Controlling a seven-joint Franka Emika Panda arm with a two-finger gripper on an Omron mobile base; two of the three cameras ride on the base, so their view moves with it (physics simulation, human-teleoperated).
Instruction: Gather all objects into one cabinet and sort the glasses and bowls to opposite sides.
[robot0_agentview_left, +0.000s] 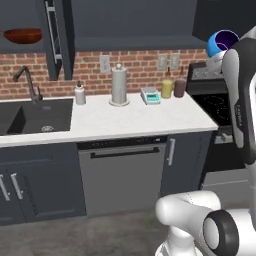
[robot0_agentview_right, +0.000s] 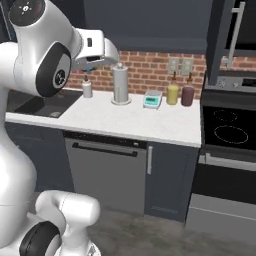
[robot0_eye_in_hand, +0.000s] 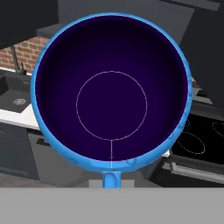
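While the arm stands high above the counter, the gripper (robot0_agentview_left: 220, 50) pinches a blue cup (robot0_agentview_left: 223, 45) by its handle, the jaws pressed tight on it. In the left base view the cup hangs at about two o'clock, above the stove (robot0_agentview_left: 220, 107) and well apart from everything on the counter. In the hand view the cup's dark inside (robot0_eye_in_hand: 112, 92) faces the camera, with its small handle (robot0_eye_in_hand: 111, 178) at six o'clock, so the cup lies tilted with its mouth toward the hand; I judge it is carried this way because the fingers took it from the rim side.

At ten o'clock in the left base view, the cabinet door (robot0_agentview_left: 56, 37) stands open, and a reddish-brown bowl (robot0_agentview_left: 23, 35) rests on the shelf inside, far to the left. Probably the bowl sits on that side so that the glasses can go to the other side of the same cabinet.

On the white counter (robot0_agentview_left: 125, 120) stand a grey paper-towel roll (robot0_agentview_left: 119, 85), a soap bottle (robot0_agentview_left: 80, 93), a small scale (robot0_agentview_left: 150, 95), and a yellow bottle (robot0_agentview_left: 167, 88) touching or just beside a maroon bottle (robot0_agentview_left: 179, 87). These are not part of the task.

The next move, as I judge, calls for carrying the cup across toward the open cabinet without hitting the door edge.
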